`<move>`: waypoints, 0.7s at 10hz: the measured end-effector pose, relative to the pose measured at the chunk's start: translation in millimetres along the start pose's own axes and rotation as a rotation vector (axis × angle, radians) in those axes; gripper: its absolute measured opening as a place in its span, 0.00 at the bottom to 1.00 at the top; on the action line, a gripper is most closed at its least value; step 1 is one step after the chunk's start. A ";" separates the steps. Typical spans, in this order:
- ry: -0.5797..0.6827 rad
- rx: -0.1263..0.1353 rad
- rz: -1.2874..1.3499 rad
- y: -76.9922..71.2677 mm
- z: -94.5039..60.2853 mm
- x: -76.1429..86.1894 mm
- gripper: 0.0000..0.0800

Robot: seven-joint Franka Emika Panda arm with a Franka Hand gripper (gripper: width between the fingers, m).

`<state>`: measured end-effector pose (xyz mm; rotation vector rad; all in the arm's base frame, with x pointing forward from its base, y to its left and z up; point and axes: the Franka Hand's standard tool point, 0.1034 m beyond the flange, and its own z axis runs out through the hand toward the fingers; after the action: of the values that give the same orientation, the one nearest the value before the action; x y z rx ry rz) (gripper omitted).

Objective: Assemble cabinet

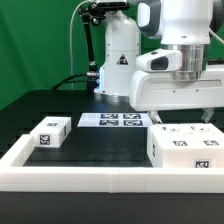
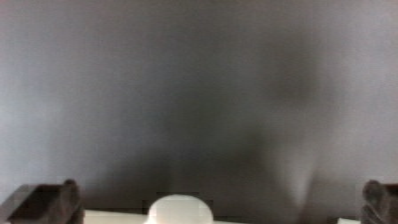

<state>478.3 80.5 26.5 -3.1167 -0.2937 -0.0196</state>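
The cabinet (image 1: 186, 147), a large white box with black-and-white tags, lies on the black table at the exterior view's right. My gripper (image 1: 178, 121) hangs just behind it, open wide, with nothing in it. In the wrist view the gripper (image 2: 210, 205) has one dark fingertip (image 2: 39, 203) at each side edge. Between them sits a blurred white rounded shape (image 2: 178, 211) on a pale surface. I cannot tell what that shape is. A small white tagged block (image 1: 50, 133) lies at the exterior view's left, well apart from the gripper.
The marker board (image 1: 110, 121) lies flat behind the parts, in front of the robot base (image 1: 115, 70). A long low white border rail (image 1: 100, 176) runs along the front and up the left side. A green backdrop stands behind.
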 end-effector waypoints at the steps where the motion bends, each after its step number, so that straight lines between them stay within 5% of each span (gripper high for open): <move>1: -0.005 -0.003 0.015 7.6 7.7 -0.3 1.00; 7: -0.013 0.020 0.046 2.3 18.4 -2.5 1.00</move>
<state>476.5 78.0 8.1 -3.1038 -0.2202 0.0041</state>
